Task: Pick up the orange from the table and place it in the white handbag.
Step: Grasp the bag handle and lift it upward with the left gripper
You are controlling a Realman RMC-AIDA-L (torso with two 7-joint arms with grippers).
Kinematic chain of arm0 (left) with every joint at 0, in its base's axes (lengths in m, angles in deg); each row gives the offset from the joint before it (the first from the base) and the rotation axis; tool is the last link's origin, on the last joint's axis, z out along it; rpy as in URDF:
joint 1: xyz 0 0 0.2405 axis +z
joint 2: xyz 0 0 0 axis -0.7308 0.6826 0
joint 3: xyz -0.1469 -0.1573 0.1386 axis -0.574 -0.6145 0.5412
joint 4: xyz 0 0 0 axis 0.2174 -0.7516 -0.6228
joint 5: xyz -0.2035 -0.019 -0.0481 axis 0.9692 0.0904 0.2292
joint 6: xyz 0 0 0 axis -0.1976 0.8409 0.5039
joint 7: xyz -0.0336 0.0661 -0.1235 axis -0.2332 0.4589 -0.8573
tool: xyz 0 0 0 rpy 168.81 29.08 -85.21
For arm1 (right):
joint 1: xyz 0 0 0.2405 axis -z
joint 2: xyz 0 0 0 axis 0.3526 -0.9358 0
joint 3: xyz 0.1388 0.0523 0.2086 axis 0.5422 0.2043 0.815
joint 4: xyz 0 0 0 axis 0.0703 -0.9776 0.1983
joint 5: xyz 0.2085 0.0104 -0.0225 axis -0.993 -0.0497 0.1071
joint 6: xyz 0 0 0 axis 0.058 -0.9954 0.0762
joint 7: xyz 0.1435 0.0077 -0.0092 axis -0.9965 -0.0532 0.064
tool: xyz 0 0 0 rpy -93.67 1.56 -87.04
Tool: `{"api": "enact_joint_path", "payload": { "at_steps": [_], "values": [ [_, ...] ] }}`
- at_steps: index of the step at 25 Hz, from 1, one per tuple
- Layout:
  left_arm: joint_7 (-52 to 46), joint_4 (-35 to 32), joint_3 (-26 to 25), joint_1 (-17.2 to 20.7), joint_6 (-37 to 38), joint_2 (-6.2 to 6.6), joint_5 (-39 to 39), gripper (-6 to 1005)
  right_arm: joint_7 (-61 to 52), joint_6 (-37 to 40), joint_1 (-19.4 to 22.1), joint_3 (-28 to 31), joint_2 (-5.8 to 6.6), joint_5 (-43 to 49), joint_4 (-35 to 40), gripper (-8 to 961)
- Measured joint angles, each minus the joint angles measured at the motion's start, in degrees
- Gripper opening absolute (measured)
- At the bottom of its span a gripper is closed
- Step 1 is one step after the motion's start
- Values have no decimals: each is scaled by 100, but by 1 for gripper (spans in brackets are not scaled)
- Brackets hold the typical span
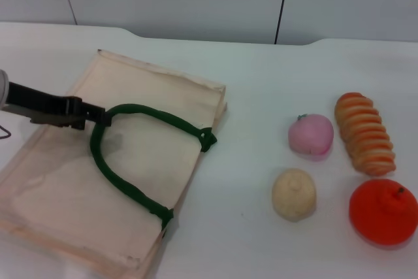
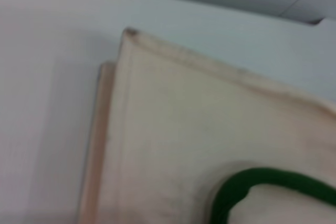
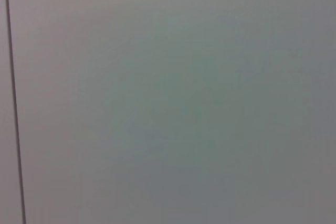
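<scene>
Nearest the head camera lies the white handbag (image 1: 78, 194), flat on the table (image 1: 248, 227), its lower corner reaching the bottom edge of the view. It fills the left part of the tabletop, turned at a slant, with one green handle (image 1: 127, 181) looping across its upper face between two green tabs.

From the left edge of the head view the left gripper (image 1: 98, 117) reaches in low over the bag. Its dark fingertips meet the top of the handle's loop, and the jaws look closed on the rope there, though the contact point itself is small and dark. The left wrist view shows the bag's far corner (image 2: 131, 35), its folded fabric edge, and a curve of the green handle (image 2: 247, 182) against the cream cloth; the arm's own fingers do not show in it.

Well apart from the bag, on the right side of the table, sit four food items. The orange (image 1: 383, 212) rests in the near right corner, its small dark stem nub facing up. Just behind it lies a ridged bread loaf (image 1: 364, 132) with orange stripes. Left of the loaf sits a pink round fruit (image 1: 311, 134), and in front of that a pale beige lump (image 1: 294, 194), level with the orange.

The right gripper appears in no view; its wrist camera faces only a plain grey wall (image 3: 168, 98) with one thin dark seam.
</scene>
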Motion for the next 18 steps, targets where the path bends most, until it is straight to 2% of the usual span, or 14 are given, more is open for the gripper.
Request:
{"api": "enact_joint_path", "payload": {
  "at_steps": [11,18],
  "values": [
    [-141,-603,0,-116,-453,91,-322,712,0,-26,2,0,0,0,0,879],
    [-480,-1349,0,-176,-1068,247,-885,711,0,-36,-8,0,0,0,0,880]
  ]
}}
